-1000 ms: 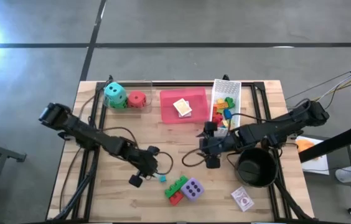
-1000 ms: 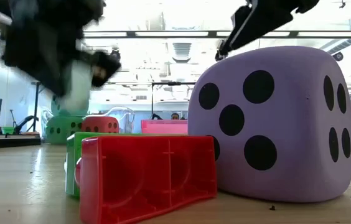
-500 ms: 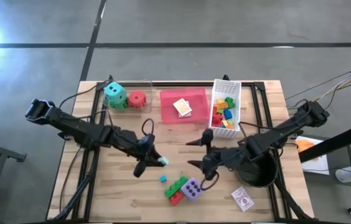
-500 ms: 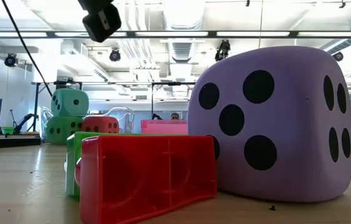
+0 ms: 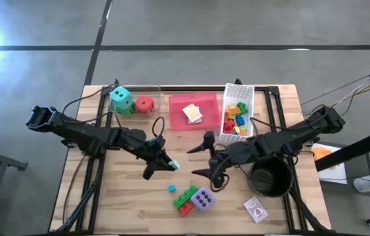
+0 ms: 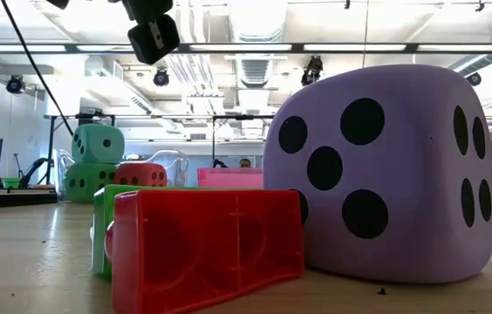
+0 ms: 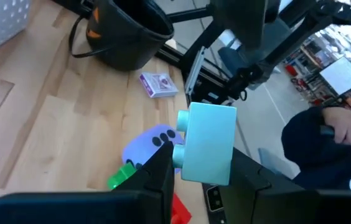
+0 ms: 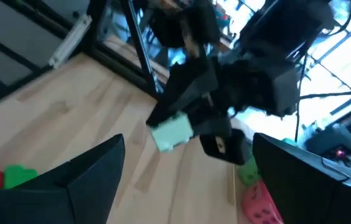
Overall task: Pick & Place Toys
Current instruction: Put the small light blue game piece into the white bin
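Observation:
My left gripper [image 5: 166, 164] hangs above the table's middle, shut on a pale teal brick [image 7: 206, 143]. My right gripper [image 5: 204, 157] faces it from the right, open, with nothing between its fingers; its wrist view shows the brick [image 8: 172, 133]. On the near table lie a purple die [image 5: 203, 198], a green brick [image 5: 186, 194], a red brick [image 5: 184, 209] and a small blue brick [image 5: 170, 188]. A teal die [image 5: 121, 98] sits on a green die beside a red die [image 5: 144, 104] at the far left. My left gripper pinches the teal brick between its two fingers [image 7: 160, 177], by the brick's end nearest the wrist [image 7: 195, 175]. The fingers reach nearly level from the table's left. The brick sticks out beyond them, studs to one side, lifted clear of the table.
A pink tray [image 5: 205, 105] with a card pack [image 5: 193, 113] and a white mesh basket [image 5: 245, 92] holding bricks stand at the far edge. A black pot [image 5: 270, 178] sits under my right arm, with another card pack [image 5: 256, 210] near the front right.
My left gripper has risen from beside the small blue brick, carrying the teal brick up and toward the far right, and has rolled. My right gripper has risen, gone toward the table's left and rolled, staying open.

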Controlling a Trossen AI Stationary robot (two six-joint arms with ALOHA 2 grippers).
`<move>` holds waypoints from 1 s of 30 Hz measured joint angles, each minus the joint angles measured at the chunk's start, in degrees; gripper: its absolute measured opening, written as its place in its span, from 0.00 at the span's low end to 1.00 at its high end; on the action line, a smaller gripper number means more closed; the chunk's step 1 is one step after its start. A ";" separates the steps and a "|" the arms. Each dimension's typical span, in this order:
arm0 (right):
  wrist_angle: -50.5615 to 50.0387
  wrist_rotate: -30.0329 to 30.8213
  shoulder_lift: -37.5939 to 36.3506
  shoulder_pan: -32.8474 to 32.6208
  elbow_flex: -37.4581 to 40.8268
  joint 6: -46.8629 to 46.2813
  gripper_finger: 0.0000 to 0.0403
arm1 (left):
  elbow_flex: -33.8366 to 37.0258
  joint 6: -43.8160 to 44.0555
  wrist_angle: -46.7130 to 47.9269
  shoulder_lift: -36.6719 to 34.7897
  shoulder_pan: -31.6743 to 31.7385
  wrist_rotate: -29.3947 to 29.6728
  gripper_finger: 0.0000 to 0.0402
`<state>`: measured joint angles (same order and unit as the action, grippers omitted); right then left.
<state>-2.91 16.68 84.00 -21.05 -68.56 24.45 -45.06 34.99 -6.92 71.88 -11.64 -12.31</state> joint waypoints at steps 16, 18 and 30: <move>-16.58 -1.12 13.77 1.63 -19.09 3.96 0.86 | -4.97 -2.12 3.82 0.17 1.07 -2.97 0.22; -17.89 -1.88 14.54 1.66 -20.73 4.42 0.86 | -4.91 -2.15 3.90 0.22 1.07 -2.98 0.22; -18.28 -2.20 15.48 2.45 -22.11 5.68 0.80 | -4.92 -3.06 2.71 0.26 1.07 -4.87 0.22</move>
<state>-21.19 14.48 99.48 -18.61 -90.67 30.13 -49.98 31.92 -4.21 72.14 -10.57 -17.18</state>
